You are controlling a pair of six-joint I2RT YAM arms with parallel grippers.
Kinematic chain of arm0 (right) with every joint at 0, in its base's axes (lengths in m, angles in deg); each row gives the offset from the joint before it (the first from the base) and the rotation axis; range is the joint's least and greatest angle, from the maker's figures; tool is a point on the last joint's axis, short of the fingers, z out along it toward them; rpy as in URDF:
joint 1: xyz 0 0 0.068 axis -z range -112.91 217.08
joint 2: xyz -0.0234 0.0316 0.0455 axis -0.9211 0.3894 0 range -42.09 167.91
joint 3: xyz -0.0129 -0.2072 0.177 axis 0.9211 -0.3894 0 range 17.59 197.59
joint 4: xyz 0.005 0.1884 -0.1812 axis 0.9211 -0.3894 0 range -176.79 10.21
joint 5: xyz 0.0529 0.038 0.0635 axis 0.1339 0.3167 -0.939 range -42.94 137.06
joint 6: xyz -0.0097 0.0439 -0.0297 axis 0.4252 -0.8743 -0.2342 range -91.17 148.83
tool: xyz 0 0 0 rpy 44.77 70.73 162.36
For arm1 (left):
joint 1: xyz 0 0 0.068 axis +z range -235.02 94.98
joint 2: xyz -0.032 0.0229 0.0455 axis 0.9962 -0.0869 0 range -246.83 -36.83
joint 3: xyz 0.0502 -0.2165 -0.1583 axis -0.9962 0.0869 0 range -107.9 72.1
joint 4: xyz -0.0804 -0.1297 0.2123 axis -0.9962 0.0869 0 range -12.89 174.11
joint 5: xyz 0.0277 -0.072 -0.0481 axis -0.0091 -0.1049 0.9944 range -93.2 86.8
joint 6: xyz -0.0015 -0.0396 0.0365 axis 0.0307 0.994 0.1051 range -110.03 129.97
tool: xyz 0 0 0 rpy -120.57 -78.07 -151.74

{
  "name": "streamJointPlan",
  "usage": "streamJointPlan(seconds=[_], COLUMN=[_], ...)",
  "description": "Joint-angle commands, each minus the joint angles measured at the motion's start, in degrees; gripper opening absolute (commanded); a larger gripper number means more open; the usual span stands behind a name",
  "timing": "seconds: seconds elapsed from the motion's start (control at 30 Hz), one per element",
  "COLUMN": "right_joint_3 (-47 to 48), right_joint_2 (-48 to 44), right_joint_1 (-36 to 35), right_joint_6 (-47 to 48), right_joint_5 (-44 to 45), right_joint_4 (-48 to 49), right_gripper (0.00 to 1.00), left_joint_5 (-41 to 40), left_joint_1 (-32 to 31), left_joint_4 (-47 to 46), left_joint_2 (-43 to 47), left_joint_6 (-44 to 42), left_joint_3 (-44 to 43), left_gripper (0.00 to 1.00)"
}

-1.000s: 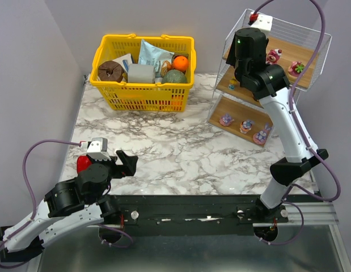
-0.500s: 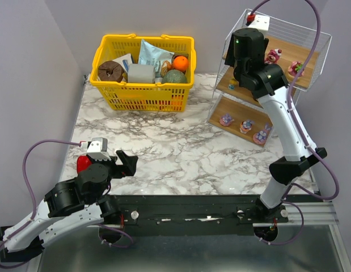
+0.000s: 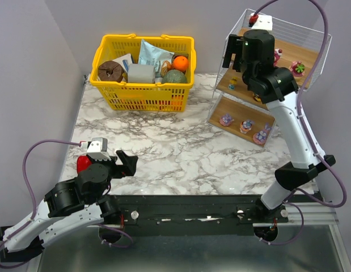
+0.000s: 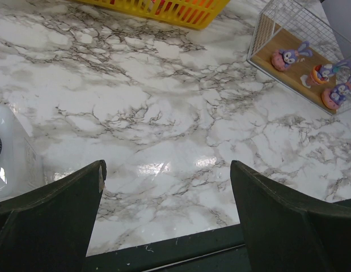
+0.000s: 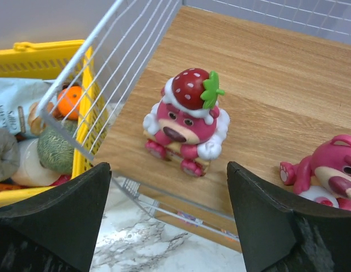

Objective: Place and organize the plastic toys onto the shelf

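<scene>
**Counter** (image 3: 181,147): white marble with grey veins, carrying everything listed below.

**Yellow basket** (image 3: 142,97): plastic, far left of centre, filled with mixed goods.

**Shelf** (image 3: 312,55): three slanted tiers of white wire and light wooden boards, far right, standing well apart from the basket.

**Right arm** (image 3: 290,122): reaches from the near right edge up to the shelf's top tier. The right jaws stand apart and hold nothing. In the wrist view they frame the strawberry bear from the near side without touching it.

**Left arm** (image 3: 67,198): folded low at the near left. The left jaws are spread wide over bare counter with nothing between them.

**Red object** (image 3: 83,164): on the counter just beside the left arm, partly hidden by it.

**Plastic toys, top tier:**
- strawberry bear (image 5: 186,122), pink with a red strawberry cap, upright near the board's left edge
- a second pink bear (image 5: 328,170) to its right, cut off by the frame
- a pink piece with a green top (image 3: 299,68), further right

**Plastic toys, middle tier:** one small figure (image 3: 233,85) at the left end and a yellow one further right, partly hidden by the arm. The arm covers the rest of the board.

**Plastic toys, bottom tier:** three purple long-eared figures on pink bases (image 4: 286,56), (image 4: 321,72), (image 4: 337,93), set in a row, apart from one another.
</scene>
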Motion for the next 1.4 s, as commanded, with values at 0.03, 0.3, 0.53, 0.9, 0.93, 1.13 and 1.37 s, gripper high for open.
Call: streamJointPlan(seconds=[0.03,0.3,0.53,0.9,0.93,1.13,1.37], right_joint_3=[0.8,-2.6,-36.5,-67.2,-68.7,-74.6,-73.7], right_joint_2=[-5.8,-13.8,-36.8,-60.1,-62.9,-73.3,-78.8], right_joint_1=[0.4,0.4,-0.6,-0.8,-0.7,-0.7,-0.7], right_joint_6=[3.5,3.7,1.9,-6.8,-7.7,-11.6,-12.4], right_joint_5=[-6.9,-14.8,-28.7,-27.5,-27.7,-26.2,-22.7], right_joint_4=[-1.6,-5.8,-0.5,4.6,5.0,2.7,-1.4], right_gripper=[0.92,0.97,1.0,1.0,1.0,1.0,1.0], left_joint_5=[-1.4,-0.9,1.7,2.3,2.3,0.4,-0.7], left_joint_1=[-0.2,-0.2,-0.2,-0.2,-0.2,-0.2,-0.2], left_joint_4=[-0.2,-1.4,3.1,-0.3,-0.7,-1.4,-0.6], left_joint_2=[-1.4,-1.7,-2.2,-3.9,-4.0,-5.5,-8.1], left_joint_6=[0.3,-1.1,0.4,-0.4,-0.7,-1.1,-0.8], left_joint_3=[-1.6,-2.8,-6.6,-6.6,-6.5,-6.0,-6.1], left_gripper=[0.99,0.99,0.99,0.99,0.99,0.99,0.99])
